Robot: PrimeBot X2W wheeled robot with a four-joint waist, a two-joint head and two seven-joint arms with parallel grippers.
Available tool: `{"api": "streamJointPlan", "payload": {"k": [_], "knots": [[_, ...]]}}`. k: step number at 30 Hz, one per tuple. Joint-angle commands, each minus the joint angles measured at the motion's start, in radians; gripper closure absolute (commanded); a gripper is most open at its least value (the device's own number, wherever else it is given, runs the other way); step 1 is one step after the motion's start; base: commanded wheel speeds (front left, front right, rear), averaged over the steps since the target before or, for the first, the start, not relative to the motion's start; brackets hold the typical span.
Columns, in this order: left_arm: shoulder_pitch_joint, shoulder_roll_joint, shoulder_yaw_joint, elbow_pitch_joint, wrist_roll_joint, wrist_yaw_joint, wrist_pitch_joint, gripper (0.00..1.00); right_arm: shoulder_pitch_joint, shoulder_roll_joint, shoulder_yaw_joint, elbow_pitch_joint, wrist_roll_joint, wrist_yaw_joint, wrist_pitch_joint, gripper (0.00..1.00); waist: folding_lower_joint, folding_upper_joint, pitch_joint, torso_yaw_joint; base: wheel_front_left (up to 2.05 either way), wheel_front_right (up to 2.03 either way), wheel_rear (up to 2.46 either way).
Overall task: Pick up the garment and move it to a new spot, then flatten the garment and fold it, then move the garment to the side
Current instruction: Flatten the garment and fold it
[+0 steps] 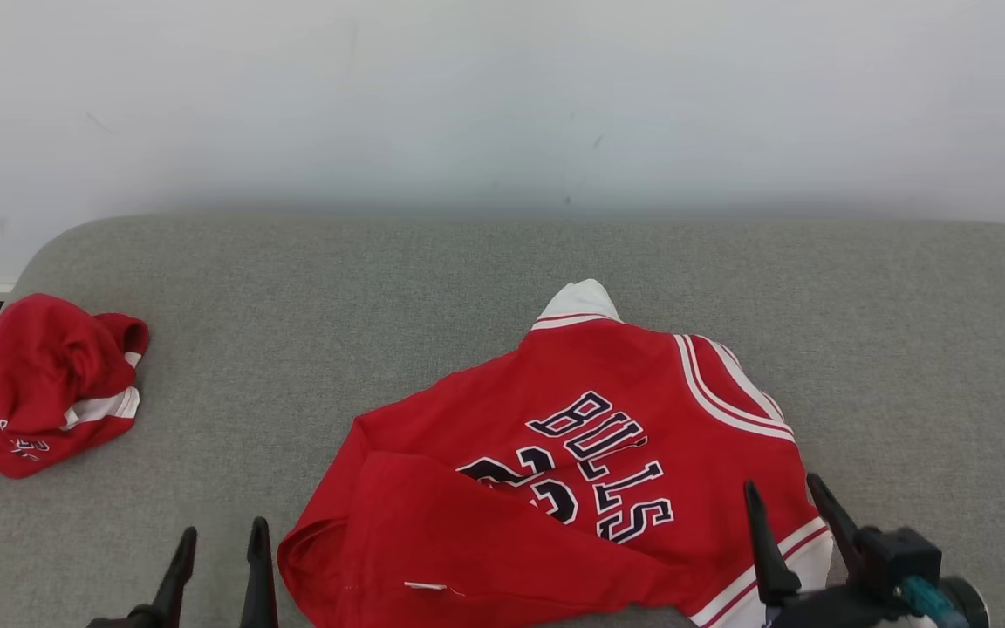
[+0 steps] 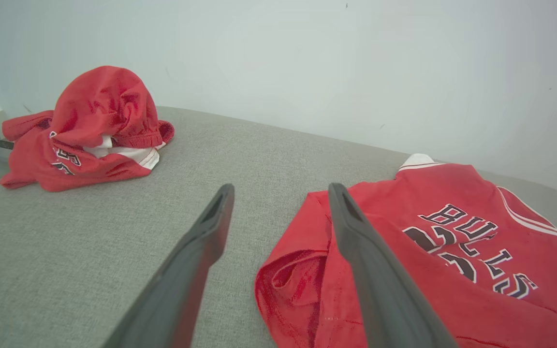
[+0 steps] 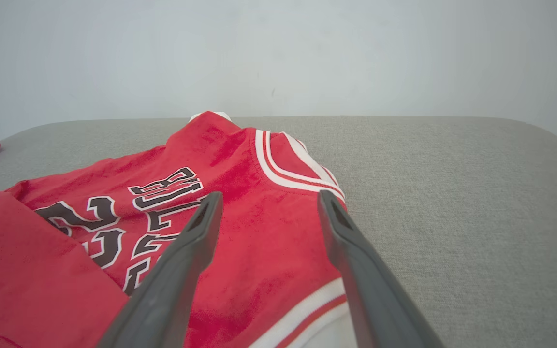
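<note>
The jersey (image 1: 581, 462) lies front-up in the lower middle of the head view, on a grey pad (image 1: 468, 288), so the pick-up and relocation look done and the flattening mostly so. One fold seems to be made: a plain red flap (image 1: 433, 532) lies across the lower left part and covers the edge of the number. By my reading, further folds and the move to the side remain. The left gripper (image 1: 223, 526) sits at the bottom left, just beside the jersey's folded edge, its fingers spread with nothing between them. The right gripper (image 1: 782, 481) is at the bottom right over the striped hem, its fingers likewise spread and empty; whether they touch the cloth I cannot tell. The jersey is a soft, slightly fuzzy red fabric that rumples easily, with white trim (image 1: 734, 392) carrying thin red stripes along the armhole and hem, a white neckband (image 1: 577, 301) at the top, and dark lettering (image 1: 603, 462) outlined in white. The pad is a coarse woven cloth with rounded corners, set against a pale, faintly scuffed wall (image 1: 502, 96). A second red garment sits as a crumpled heap (image 1: 40, 384) at the left edge, well apart.
</note>
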Motion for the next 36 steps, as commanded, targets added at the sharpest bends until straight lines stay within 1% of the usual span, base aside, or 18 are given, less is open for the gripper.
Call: {"api": "streamJointPlan", "payload": {"k": [1, 7, 11, 12, 18, 24, 29, 34, 36], "knots": [[-0.018, 0.006, -0.001, 0.011, 0.023, 0.008, -0.016, 0.00, -0.022, -0.012, 0.010, -0.006, -0.014, 0.001, 0.010, 0.00, 0.0000, 0.0000, -0.001, -0.002, 0.00, 0.00, 0.00], [-0.073, 0.007, -0.003, 0.072, 0.077, 0.037, -0.064, 0.00, -0.138, -0.078, 0.073, 0.029, -0.008, 0.001, 0.083, 0.00, 0.0000, 0.0000, -0.001, 0.007, 0.00, 0.00, 0.00], [-0.099, -0.007, -0.002, 0.107, 0.072, 0.028, -0.084, 0.00, -0.261, -0.138, 0.129, 0.086, 0.015, 0.001, 0.125, 0.00, 0.0000, 0.0000, 0.011, 0.028, 0.00, 0.00, 0.00], [-0.112, -0.015, -0.006, 0.122, 0.071, 0.026, -0.090, 0.00, -0.328, -0.174, 0.166, 0.128, 0.021, 0.001, 0.150, 0.00, 0.0000, 0.0000, 0.023, 0.045, 0.00, 0.00, 0.00], [-0.151, -0.045, -0.031, 0.159, 0.075, 0.010, -0.105, 0.00, -0.515, -0.247, 0.283, 0.281, 0.083, 0.001, 0.188, 0.00, 0.0000, 0.0000, 0.073, 0.113, 0.00, 0.00, 0.00], [-0.197, -0.080, -0.046, 0.203, 0.082, -0.015, -0.117, 0.00, -0.675, -0.274, 0.403, 0.446, 0.172, 0.001, 0.255, 0.00, 0.0000, 0.0000, 0.127, 0.174, 0.00, 0.00, 0.00], [-0.236, -0.106, -0.052, 0.239, 0.087, -0.037, -0.121, 0.00, -0.764, -0.292, 0.508, 0.568, 0.229, 0.001, 0.321, 0.00, 0.0000, 0.0000, 0.161, 0.212, 0.00, 0.00, 0.00], [-0.262, -0.126, -0.042, 0.247, 0.099, -0.051, -0.122, 0.00, -0.827, -0.316, 0.604, 0.657, 0.261, 0.001, 0.357, 0.00, 0.0000, 0.0000, 0.184, 0.227, 0.00, 0.00, 0.00], [-0.262, -0.134, -0.037, 0.247, 0.101, -0.056, -0.122, 0.00, -0.841, -0.316, 0.634, 0.694, 0.279, 0.001, 0.377, 0.00, 0.0000, 0.0000, 0.190, 0.228, 0.00, 0.00, 0.00]]}}
